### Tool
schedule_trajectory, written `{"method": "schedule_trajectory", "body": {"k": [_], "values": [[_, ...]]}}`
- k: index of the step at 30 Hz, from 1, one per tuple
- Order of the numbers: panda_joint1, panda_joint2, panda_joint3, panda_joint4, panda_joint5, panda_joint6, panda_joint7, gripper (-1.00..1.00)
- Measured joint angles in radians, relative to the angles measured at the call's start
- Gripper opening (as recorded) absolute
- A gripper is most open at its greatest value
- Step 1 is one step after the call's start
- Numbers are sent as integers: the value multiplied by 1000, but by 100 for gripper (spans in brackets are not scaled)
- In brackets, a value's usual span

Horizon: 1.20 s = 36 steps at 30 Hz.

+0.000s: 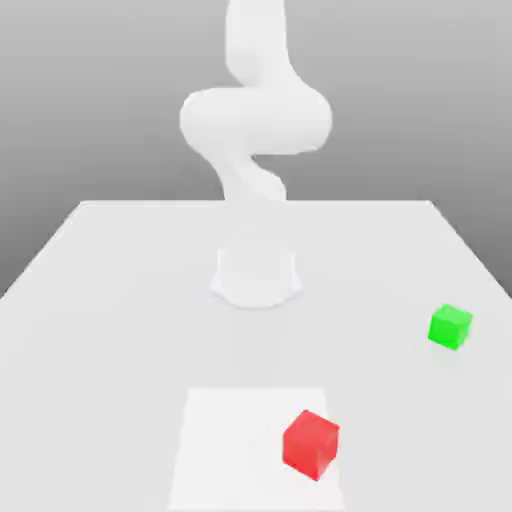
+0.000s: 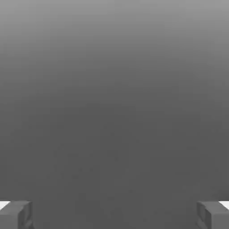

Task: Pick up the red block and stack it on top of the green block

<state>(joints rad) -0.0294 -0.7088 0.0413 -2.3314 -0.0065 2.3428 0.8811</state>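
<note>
From where I stand with the exterior view, the pale desk (image 1: 370,260) spreads wide, its far edge running straight across behind the arm and its side edges slanting outward toward me. The white arm (image 1: 255,120) rises from its base (image 1: 256,278), around the middle from side to side, and goes up out of the top of the picture. Between the base and the brighter white patch (image 1: 230,450) nearer me there's a bare stretch of desk.

The red block (image 1: 310,444) sits at that patch's edge on the exterior view's right, turned so a corner faces forward. The green block (image 1: 450,327) is well apart from it, farther back and over toward the exterior view's right, close to the desk's side edge. It's turned at an angle too. Nothing stands between the two blocks, and nothing is stacked on the green one.

Over in the hand view, the gripper (image 2: 115,215) is wide open, its two fingertips (image 2: 24,214) far apart with nothing held between them. Beyond them is plain grey backdrop, darker low down and lighter higher up. Both blocks show in the exterior view, while the hand view gives me the fingertips.
</note>
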Motion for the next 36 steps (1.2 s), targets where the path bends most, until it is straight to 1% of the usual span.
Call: {"method": "schedule_trajectory", "body": {"k": [8, 15, 19, 22, 24, 27, 28, 34, 36], "values": [[-81, 296, 125, -102, -36, 139, 274, 0], [-117, 551, 198, -189, -79, 257, 517, 0], [-102, 695, 208, -239, -92, 325, 648, 0], [-85, 800, 211, -276, -78, 378, 727, 0], [-72, 871, 194, -276, -103, 429, 766, 0], [-32, 980, 142, -262, -165, 516, 818, 0], [-14, 1015, 120, -256, -184, 545, 833, -100], [-6, 1033, 109, -254, -195, 561, 842, -100], [-20, 1001, 128, -259, -175, 535, 827, -100]]}}
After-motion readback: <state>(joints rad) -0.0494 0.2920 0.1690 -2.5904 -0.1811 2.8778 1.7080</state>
